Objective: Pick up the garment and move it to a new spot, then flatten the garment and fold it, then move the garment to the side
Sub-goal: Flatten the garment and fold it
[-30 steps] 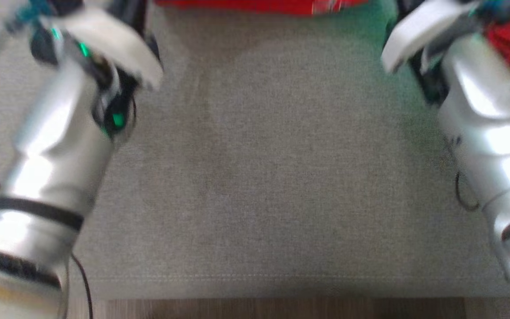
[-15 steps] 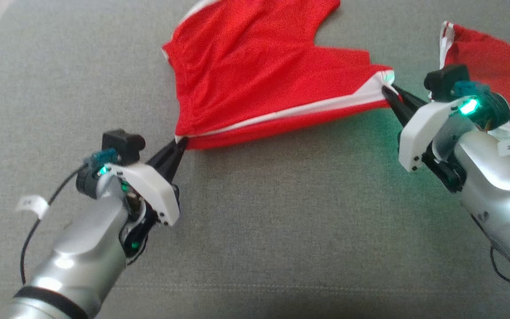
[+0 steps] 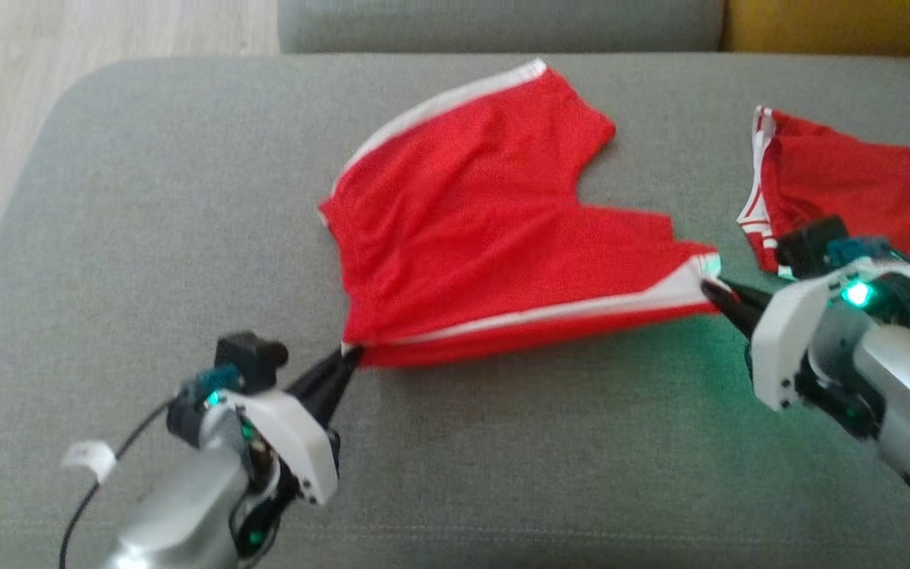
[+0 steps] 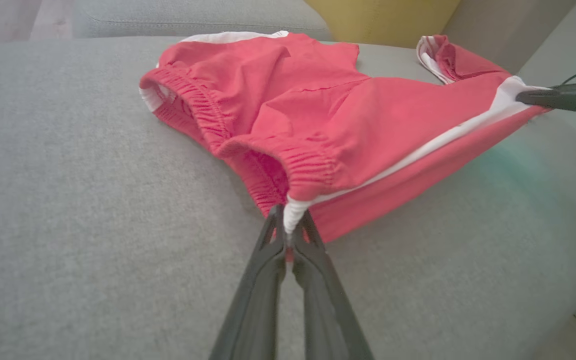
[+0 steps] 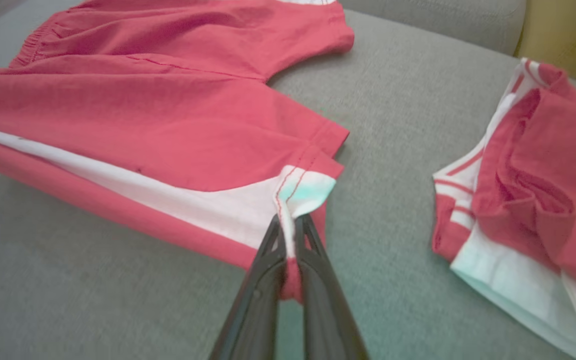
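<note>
two red garments on the grey cushion. red shorts lie at its centre, spread out, with the white-striped near edge lifted and stretched between two grippers. left gripper clamped on the waistband corner. right gripper clamped on the leg-hem corner. second red garment, white-trimmed and folded, lies apart to the right, untouched.

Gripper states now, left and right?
Left gripper: shut on the red shorts, at the waistband corner.
Right gripper: shut on the same shorts, at a leg hem.
</note>
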`<state>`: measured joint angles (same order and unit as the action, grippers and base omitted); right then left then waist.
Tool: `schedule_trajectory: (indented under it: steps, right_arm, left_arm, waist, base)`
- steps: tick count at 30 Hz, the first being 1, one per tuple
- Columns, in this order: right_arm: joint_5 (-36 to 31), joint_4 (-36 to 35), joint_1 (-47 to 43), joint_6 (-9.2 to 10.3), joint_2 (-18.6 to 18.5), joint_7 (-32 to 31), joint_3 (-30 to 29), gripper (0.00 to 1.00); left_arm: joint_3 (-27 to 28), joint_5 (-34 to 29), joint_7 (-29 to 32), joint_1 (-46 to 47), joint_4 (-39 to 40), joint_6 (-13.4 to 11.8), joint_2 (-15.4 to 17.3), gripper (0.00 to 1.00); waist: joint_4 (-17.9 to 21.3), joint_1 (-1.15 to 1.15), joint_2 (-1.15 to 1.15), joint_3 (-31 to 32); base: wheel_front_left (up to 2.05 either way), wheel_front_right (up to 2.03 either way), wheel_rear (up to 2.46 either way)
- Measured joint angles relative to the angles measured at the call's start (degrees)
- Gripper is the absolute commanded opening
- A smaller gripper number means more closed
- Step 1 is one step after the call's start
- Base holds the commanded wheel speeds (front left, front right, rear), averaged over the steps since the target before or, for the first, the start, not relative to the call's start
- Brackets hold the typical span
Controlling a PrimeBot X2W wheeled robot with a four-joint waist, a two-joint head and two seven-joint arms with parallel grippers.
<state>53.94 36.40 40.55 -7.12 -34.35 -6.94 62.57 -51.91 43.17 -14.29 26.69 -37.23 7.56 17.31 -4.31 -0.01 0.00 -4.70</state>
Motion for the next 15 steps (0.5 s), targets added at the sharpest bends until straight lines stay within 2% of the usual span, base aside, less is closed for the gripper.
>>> schedule_trajectory:
  steps: [10, 15]
  right_arm:
    - [6.47, -10.47, -5.94, 0.00, -8.94, -3.76, 3.90, 0.00]
    - [9.28, -16.22, -8.72, 0.01, -13.92, -6.89, 4.76, 0.00]
  left_arm:
    - [-2.05, 0.36, 0.43, -9.62, 8.95, -0.10, 2.85, 0.00]
    - [-3.44, 0.37, 2.77, -12.88, 15.48, -1.32, 5.10, 0.00]
  waist:
    - [0.83, 0.00, 0.00, 4.34]
    - [0.87, 0.00, 0.00, 5.18]
  base:
    - [0.00, 0.00, 0.00]
    - [0.00, 0.00, 0.00]
